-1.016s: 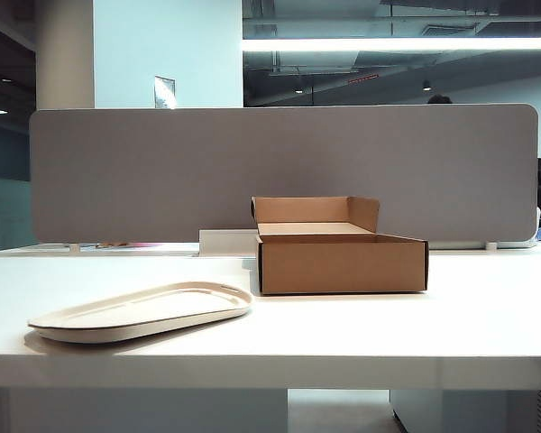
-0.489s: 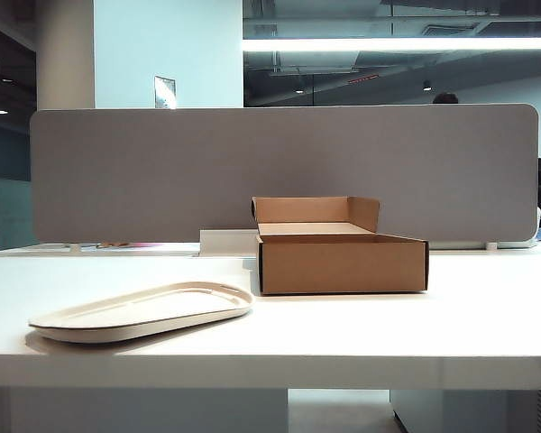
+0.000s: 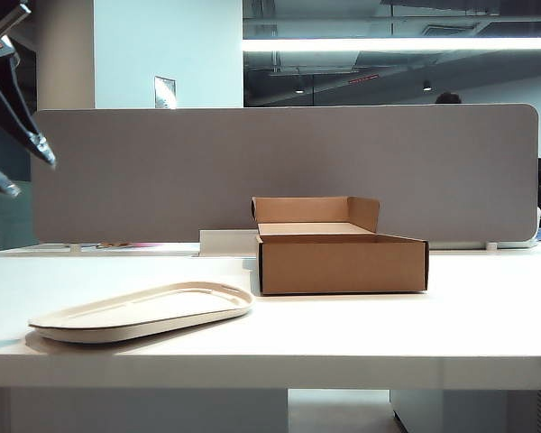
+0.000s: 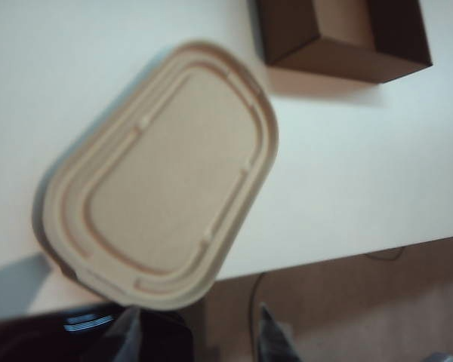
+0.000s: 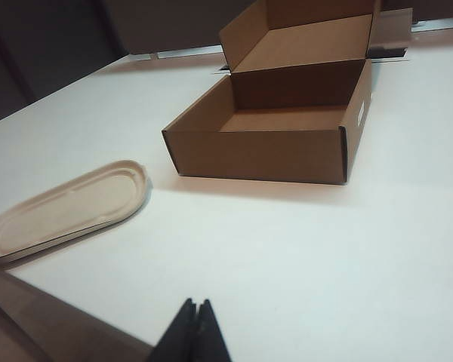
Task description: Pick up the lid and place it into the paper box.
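The left pincer (image 3: 9,176) hung with jaws apart above the cream oval pulp lid (image 3: 141,311) lying on the white table (image 3: 361,329) beside the brown cardboard box (image 3: 341,253), while the right pincer (image 5: 192,328) stayed away, jaws together.

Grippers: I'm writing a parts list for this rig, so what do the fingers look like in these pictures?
The left gripper shows in the exterior view as dark, slim, tapering fingers with pale metallic tips; its wrist view gives only blurred dark finger shapes. The right gripper has plain black, pointed fingertips pressed together in a wedge. No cables or markings are visible on either.
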